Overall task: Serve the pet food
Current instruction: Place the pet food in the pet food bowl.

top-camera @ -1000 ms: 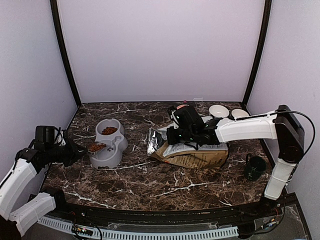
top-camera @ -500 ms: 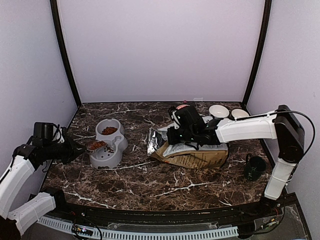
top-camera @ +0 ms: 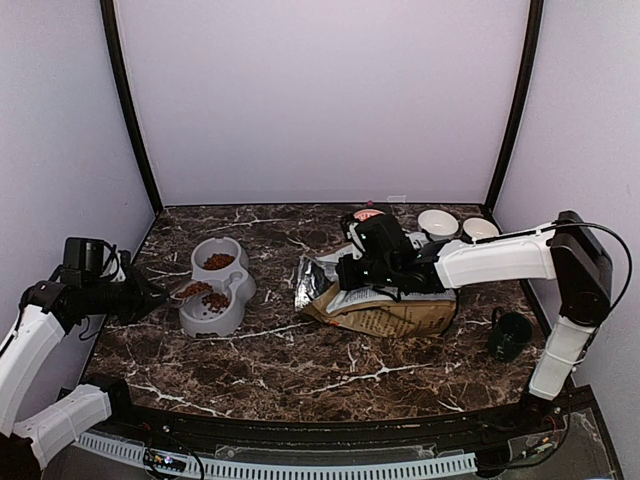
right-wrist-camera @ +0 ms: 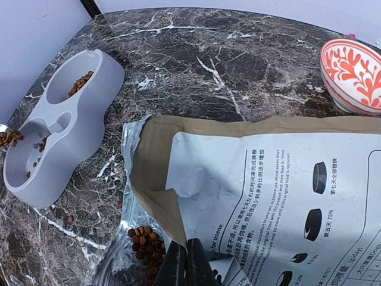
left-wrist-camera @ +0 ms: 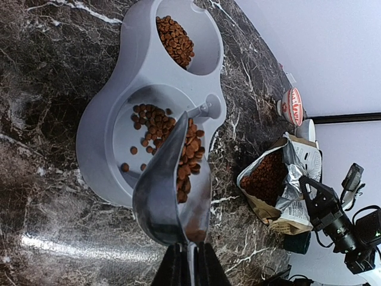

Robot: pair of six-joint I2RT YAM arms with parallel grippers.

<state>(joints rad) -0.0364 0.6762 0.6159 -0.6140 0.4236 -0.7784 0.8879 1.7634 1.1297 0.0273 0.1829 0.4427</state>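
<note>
My left gripper [left-wrist-camera: 190, 257] is shut on the handle of a metal scoop [left-wrist-camera: 156, 196]. The scoop is rolled on its side over the near well of the grey double bowl [left-wrist-camera: 98, 131]. Pet food [left-wrist-camera: 189, 156] slides off its lip, and a small heap [left-wrist-camera: 152, 122] lies in that well. The far well holds more kibble [left-wrist-camera: 174, 40]. In the top view the scoop [top-camera: 193, 290] is at the bowl's [top-camera: 232, 312] left edge. My right gripper [right-wrist-camera: 186, 257] is shut on the torn mouth of the dog-food bag [right-wrist-camera: 268, 190], with kibble [right-wrist-camera: 146, 238] showing inside.
A red-patterned bowl [right-wrist-camera: 354, 74] stands behind the bag. Two white bowls [top-camera: 437, 222] [top-camera: 479, 227] sit at the back right, and a dark mug [top-camera: 510, 335] is by the right arm's base. A stray pellet [right-wrist-camera: 70, 218] lies on the marble near the bowl.
The left arm has risen slightly and the scoop has rolled over, so kibble now lies in the near well. The right arm and bag have barely moved.
</note>
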